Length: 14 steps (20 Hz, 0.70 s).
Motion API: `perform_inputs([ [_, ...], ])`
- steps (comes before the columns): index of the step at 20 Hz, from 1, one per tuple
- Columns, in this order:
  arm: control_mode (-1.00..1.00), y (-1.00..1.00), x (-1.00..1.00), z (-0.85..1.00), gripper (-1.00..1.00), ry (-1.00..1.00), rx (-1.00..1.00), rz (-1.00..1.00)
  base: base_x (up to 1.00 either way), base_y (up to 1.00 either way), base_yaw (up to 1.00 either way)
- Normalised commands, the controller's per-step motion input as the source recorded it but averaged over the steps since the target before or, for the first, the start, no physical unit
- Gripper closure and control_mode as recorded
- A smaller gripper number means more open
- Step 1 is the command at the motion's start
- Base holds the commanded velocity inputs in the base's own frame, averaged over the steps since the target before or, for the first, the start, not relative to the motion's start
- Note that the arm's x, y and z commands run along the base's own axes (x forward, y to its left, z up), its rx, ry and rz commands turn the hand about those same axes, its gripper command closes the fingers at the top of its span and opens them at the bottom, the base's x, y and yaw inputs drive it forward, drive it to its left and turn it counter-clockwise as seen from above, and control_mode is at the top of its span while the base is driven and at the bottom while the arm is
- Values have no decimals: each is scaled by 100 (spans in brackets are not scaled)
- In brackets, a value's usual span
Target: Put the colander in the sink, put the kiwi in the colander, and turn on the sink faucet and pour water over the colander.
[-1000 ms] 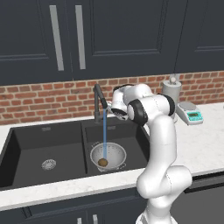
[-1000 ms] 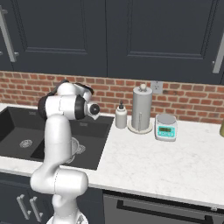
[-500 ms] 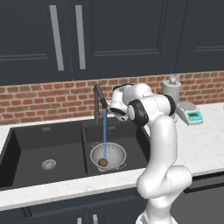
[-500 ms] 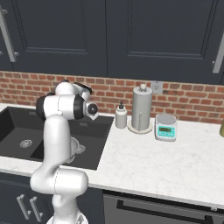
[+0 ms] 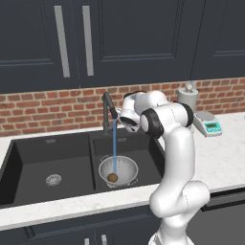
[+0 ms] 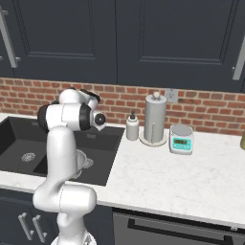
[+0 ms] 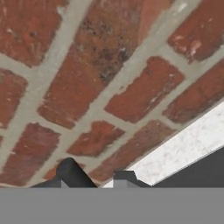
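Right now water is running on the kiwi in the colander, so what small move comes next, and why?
Probably back the hand straight off the slim dark sink faucet. The thin blue water stream already falls on the small brown kiwi in the silvery perforated colander, which sits in the matte black sink, so nothing seems left to do.

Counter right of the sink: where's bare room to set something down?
Free: front counter from the sink edge rightward, ahead of the scale. Crowded: back by the brick wall, soap dispenser, paper towel holder and scale in a row.
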Motion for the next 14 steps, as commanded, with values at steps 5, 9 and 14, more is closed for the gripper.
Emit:
perform_inputs([
  [5, -100, -3, 0, 5, 100, 6, 3, 1, 0, 0, 0],
  [9, -100, 0, 0, 0, 100, 0, 0, 0, 0, 0, 0],
  [14, -100, 0, 0, 0, 100, 0, 0, 0, 0, 0, 0],
])
